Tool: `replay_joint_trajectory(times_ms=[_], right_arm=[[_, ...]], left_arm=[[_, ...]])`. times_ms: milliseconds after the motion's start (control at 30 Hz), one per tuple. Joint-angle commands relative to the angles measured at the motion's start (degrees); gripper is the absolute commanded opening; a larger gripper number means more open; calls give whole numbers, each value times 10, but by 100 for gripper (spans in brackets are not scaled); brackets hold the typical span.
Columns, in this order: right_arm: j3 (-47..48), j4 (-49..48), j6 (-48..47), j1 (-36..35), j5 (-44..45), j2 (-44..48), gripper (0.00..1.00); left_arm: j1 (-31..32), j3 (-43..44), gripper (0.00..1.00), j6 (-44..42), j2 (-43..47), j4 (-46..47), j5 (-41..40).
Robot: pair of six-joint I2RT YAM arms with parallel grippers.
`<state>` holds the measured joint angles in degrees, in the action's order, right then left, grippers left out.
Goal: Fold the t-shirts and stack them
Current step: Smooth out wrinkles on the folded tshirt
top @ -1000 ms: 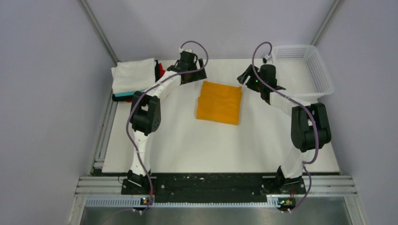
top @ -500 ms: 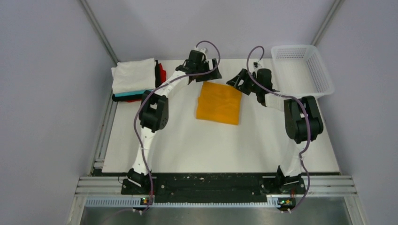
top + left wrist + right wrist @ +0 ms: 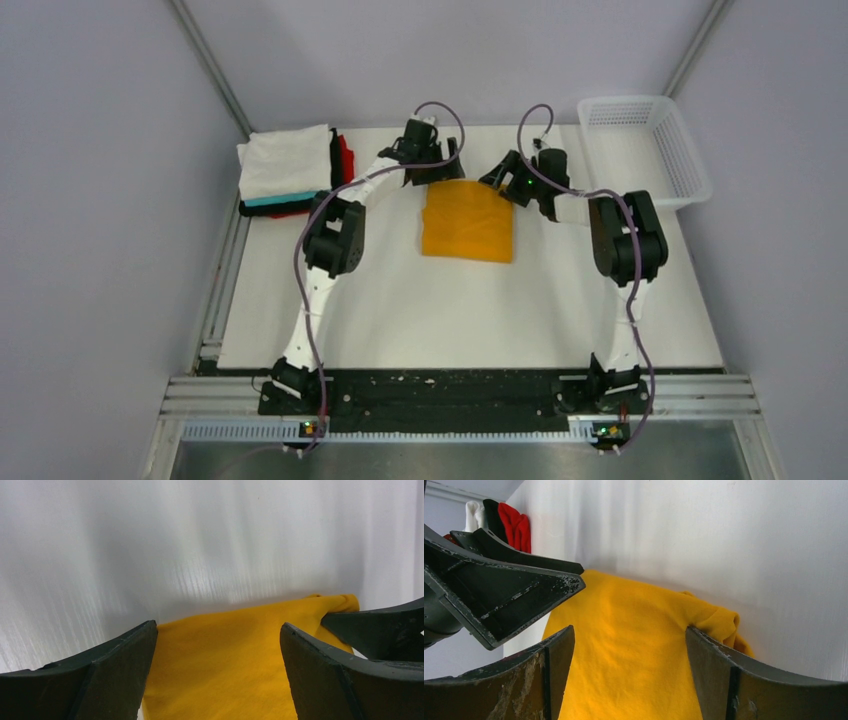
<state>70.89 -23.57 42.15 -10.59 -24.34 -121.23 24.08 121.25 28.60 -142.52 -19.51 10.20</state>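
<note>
The white mesh basket [image 3: 648, 142] stood at the far right corner of the table [image 3: 400, 300], well apart from all the cloth. On the opposite far corner sat the stack of folded shirts [image 3: 290, 175]: a white shirt [image 3: 285, 160] on top, a thin teal shirt [image 3: 262, 201] edge beneath it, and a black shirt [image 3: 335, 148] and a red shirt [image 3: 345, 157] showing along the stack's right side.

The orange-yellow shirt [image 3: 468, 222] lay folded into a neat upright rectangle at the middle of the table's far half, flat on the white surface. Its cloth was plain and smooth, with a small bunched lump at its far right corner, seen in both wrist views.

Both arms reached to the shirt's far edge. The left gripper [image 3: 218, 626] sat at the far left corner with its jaws spread wide, orange cloth showing in the gap between them and nothing clamped. The right gripper [image 3: 629, 630] sat at the far right corner, likewise spread apart over the cloth without pinching it. The two grippers were near each other, the left one's finger showing in the right wrist view.
</note>
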Motion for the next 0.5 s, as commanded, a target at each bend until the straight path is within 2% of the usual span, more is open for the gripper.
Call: replay_joint_trajectory(times_ms=[0,67,233,333,467], right_arm=[[9,98,-57,4,40,91,88],[-14,106,-70,3,60,156,98],[-154,125,-93,3,136,347,99],[-279,115,-80,2,171,461,99],[-418,68,-45,3,181,606,99]], left_arm=[[-5,-33,99,-4,65,-42,-33],[-5,-42,99,-8,106,-45,-70],[-5,-158,99,-13,229,-29,-145],[-5,-256,99,4,288,4,-146],[0,-307,99,39,316,-29,-121]])
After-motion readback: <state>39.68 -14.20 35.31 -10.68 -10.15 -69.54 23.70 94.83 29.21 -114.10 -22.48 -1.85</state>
